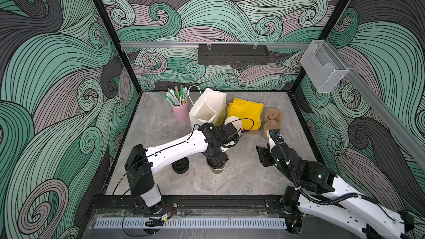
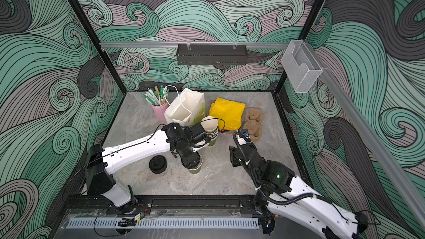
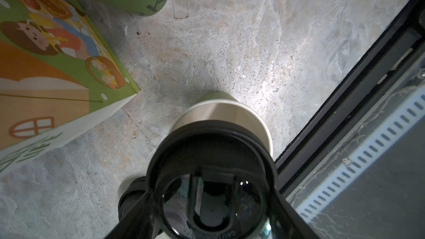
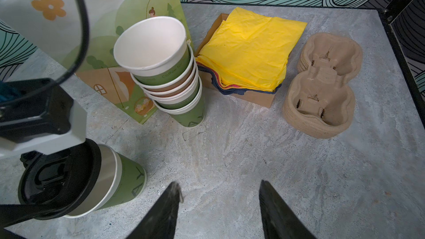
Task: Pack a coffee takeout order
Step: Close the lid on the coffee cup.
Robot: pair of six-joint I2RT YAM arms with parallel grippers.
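On the grey tabletop (image 4: 253, 157), front-centre, stands the green paper cup (image 4: 128, 180). My left gripper (image 3: 212, 194) clamps the black lid (image 3: 211, 152) askew over its rim. My right gripper (image 4: 220, 194) hangs nearby, jaws apart, empty.

The left end effector (image 1: 216, 160) points down, clamped on a black lid (image 3: 207, 152); the right end effector (image 4: 219, 182) hovers, jaws apart.

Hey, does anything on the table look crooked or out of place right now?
The stack of lidless cups is crooked, its top cup cocked sideways. The black lid in the left gripper sits off-centre over the green cup, bare rim showing.
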